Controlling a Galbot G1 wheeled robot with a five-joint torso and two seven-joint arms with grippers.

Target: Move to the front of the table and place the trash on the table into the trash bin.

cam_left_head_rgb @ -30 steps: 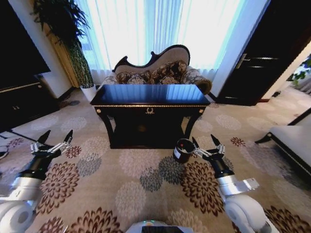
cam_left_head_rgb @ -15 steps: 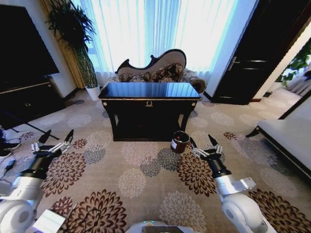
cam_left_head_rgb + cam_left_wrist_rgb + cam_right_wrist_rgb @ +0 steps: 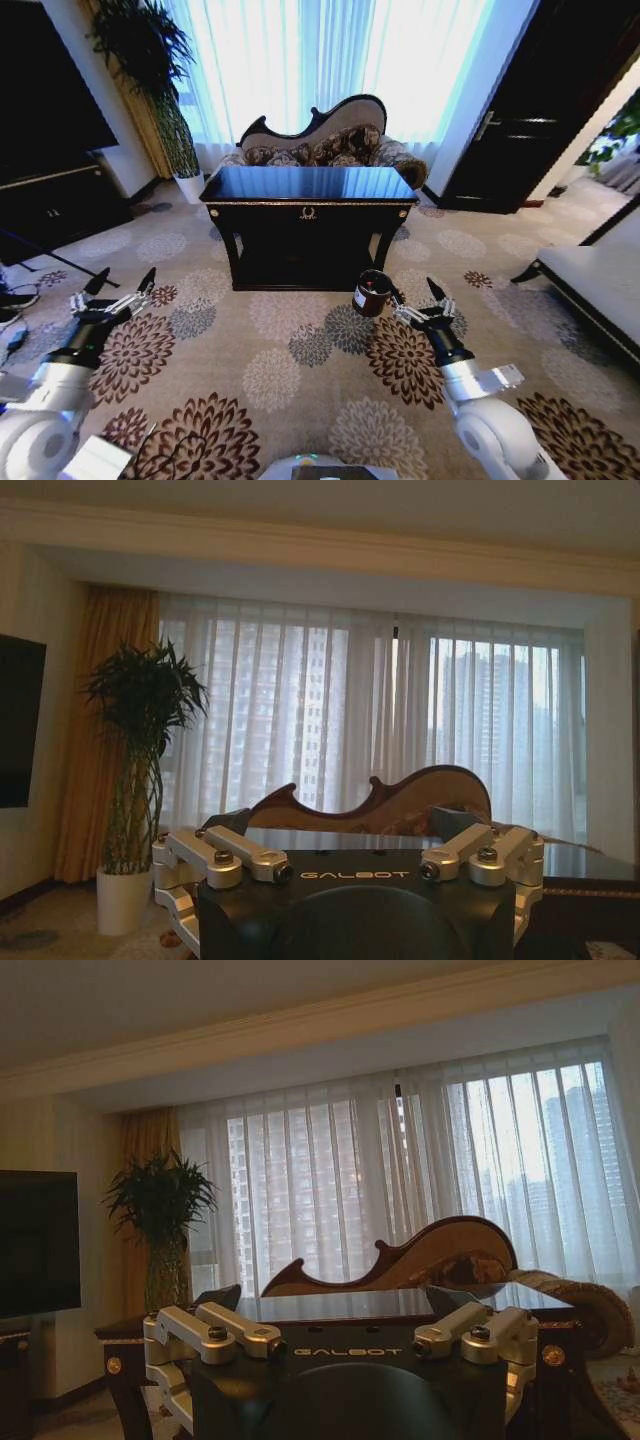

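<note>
Open carpet lies between the robot and the tabletop, with only the trash bin standing on it, just beside the right claw. A sofa blocks the table's far side.

No trash pieces can be picked out on the tabletop from the head view; it's too far off and glossy. The trash bin covers part of the table leg behind it. In both wrist views the end effector fingertips show on either side of the black housing, and the sofa sits partly behind the table.
</note>
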